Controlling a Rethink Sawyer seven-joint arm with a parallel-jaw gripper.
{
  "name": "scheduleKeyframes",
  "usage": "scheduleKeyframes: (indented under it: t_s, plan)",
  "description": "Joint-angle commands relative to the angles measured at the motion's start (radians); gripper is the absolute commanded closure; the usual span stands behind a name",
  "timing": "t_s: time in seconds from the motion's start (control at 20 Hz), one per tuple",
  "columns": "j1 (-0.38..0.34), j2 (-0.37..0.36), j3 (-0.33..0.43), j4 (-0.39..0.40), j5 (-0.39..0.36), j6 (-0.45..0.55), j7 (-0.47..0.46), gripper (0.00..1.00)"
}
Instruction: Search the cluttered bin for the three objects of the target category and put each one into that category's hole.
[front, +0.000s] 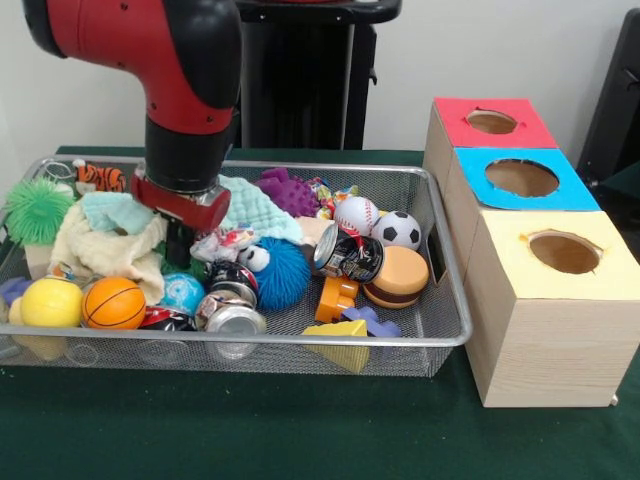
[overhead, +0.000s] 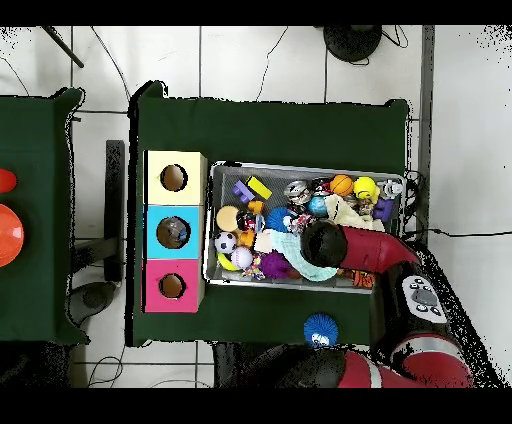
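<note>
Your gripper (front: 180, 243) is plunged into the clutter toward the left end of the wire bin (front: 452, 300); you cannot tell how its fingers stand. Balls lie around it: an orange basketball (front: 113, 303), a yellow ball, a light-blue ball (front: 397, 230).

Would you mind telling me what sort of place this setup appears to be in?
Probably a robotics lab: a Sawyer arm works over a wire bin of toys beside sorting boxes with holes, on a green-clothed table, cables across the tiled floor.

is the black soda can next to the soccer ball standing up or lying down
Lying down: the black can rests on its side, silver end facing left, beside the soccer ball.
</note>
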Motion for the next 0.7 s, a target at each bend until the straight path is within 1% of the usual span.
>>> scheduleKeyframes:
  t_s: [0.05,0.2,0.45,0.6,0.7]
  plan:
    - [-0.01,-0.031,0.1,0.132,0.02,0.139,-0.006,1.0]
    - [0.007,-0.03,0.103,0.137,0.038,0.156,0.016,1.0]
    - [0.009,0.012,0.133,0.134,0.08,0.163,0.055,1.0]
    - [-0.018,0.042,0.178,0.156,0.137,0.159,0.082,1.0]
    - [-0.035,0.072,0.204,0.166,0.171,0.138,0.097,1.0]
